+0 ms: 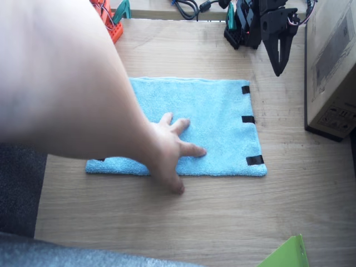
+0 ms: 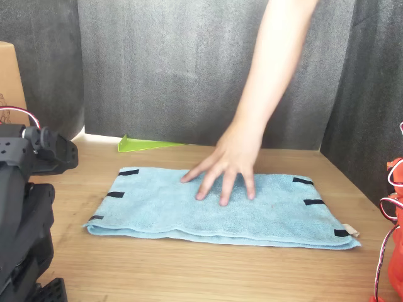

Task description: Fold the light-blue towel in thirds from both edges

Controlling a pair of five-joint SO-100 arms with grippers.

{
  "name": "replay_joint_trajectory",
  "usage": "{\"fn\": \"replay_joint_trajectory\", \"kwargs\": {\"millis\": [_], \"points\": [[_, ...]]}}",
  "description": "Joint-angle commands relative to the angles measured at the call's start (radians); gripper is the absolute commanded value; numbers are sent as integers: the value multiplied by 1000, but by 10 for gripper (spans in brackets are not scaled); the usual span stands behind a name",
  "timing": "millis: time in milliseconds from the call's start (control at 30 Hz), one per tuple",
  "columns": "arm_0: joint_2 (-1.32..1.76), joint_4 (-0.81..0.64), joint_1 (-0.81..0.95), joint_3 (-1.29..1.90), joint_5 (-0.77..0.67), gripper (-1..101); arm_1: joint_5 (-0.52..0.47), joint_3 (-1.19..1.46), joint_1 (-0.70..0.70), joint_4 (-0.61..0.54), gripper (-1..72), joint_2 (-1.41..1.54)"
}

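Best to wait until the person's hand point(image 1: 169, 150) leaves the cloth, then take one short side by its tape-marked corners, lift only enough to clear the pile, and lay it over to a third-line so the strips land square (no dragging, or the terry bunches).

Spread flat across the middle of the worktop point(image 1: 222, 222): the light-blue towel point(image 1: 217, 122), unfolded, long sides parallel to the worktop's near edge, nothing folded yet. Pressed palm-down on its centre, the hand, fingers splayed, arm reaching in across the fixed view.

Parked at the worktop's far corner, well apart from the towel and clear of its taped edges point(image 1: 247, 119): the left gripper point(image 1: 280, 61), black, pointing down, fingers seemingly pressed together and holding nothing, though the angle is poor. Only an orange fragment of the right arm point(image 1: 108, 19) at the opposite far corner; state of its gripper impossible to tell, not in view.
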Motion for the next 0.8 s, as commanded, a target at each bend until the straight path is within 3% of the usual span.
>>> {"fn": "replay_joint_trajectory", "kwargs": {"millis": [0,400,767], "points": [[5,2,6,8,11,-3,8,-9,2,15,-1,-2],[5,2,6,8,12,-3,37,-11,-31,15,-1,-2],[5,2,3,8,12,-3,-2,-11,18,15,-1,0]]}}
